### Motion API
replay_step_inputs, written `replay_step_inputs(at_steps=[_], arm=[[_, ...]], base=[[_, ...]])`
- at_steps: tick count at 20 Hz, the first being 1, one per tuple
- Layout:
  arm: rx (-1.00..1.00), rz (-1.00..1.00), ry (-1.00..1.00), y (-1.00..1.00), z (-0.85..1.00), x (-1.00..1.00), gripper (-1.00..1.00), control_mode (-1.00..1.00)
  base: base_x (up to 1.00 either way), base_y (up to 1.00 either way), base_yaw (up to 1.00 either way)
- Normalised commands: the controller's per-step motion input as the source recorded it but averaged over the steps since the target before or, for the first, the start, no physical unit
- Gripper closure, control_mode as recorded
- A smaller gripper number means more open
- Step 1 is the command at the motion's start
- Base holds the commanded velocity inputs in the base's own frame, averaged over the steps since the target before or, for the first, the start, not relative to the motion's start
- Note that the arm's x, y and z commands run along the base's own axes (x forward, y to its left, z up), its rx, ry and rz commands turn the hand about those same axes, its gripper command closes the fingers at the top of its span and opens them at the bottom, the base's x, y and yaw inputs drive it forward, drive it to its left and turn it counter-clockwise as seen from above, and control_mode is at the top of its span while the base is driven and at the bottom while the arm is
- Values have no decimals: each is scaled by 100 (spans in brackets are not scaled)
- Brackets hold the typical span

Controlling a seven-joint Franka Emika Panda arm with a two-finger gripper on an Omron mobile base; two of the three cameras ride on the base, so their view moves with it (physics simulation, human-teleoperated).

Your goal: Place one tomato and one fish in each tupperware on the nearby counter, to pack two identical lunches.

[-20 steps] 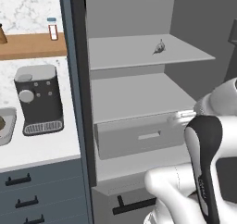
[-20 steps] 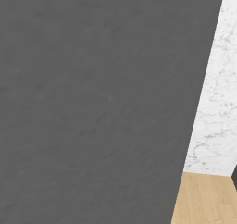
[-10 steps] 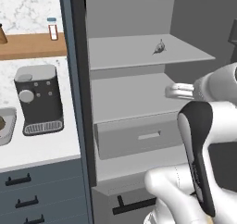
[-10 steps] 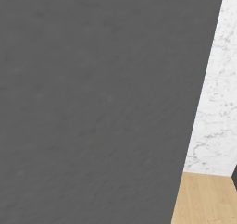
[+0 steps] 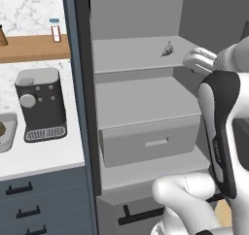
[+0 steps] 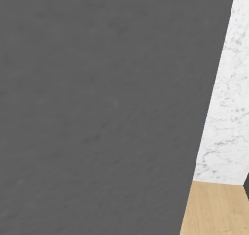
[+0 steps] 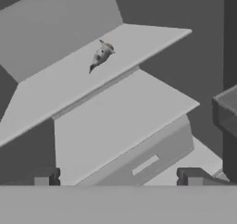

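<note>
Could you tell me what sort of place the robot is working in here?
Most likely a kitchen: a coffee machine stands on a white counter above drawers, beside an open fridge-like cabinet whose upper shelf holds a fish.

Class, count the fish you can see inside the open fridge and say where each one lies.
1. A single fish lies on the upper shelf, towards its right. More could be hidden inside the closed drawer below.
</note>
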Motion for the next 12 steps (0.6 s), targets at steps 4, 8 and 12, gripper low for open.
replay_step_inputs(at_steps=[4,8,12], arm=[[6,-10,3,-9,0,42,-100,-100],[-8,-2,0,-1,-2,60,-100,-100],[-11,0,0,0,-2,71,-100,-100]], base=[[0,0,0],[0,0,0],[0,0,0]])
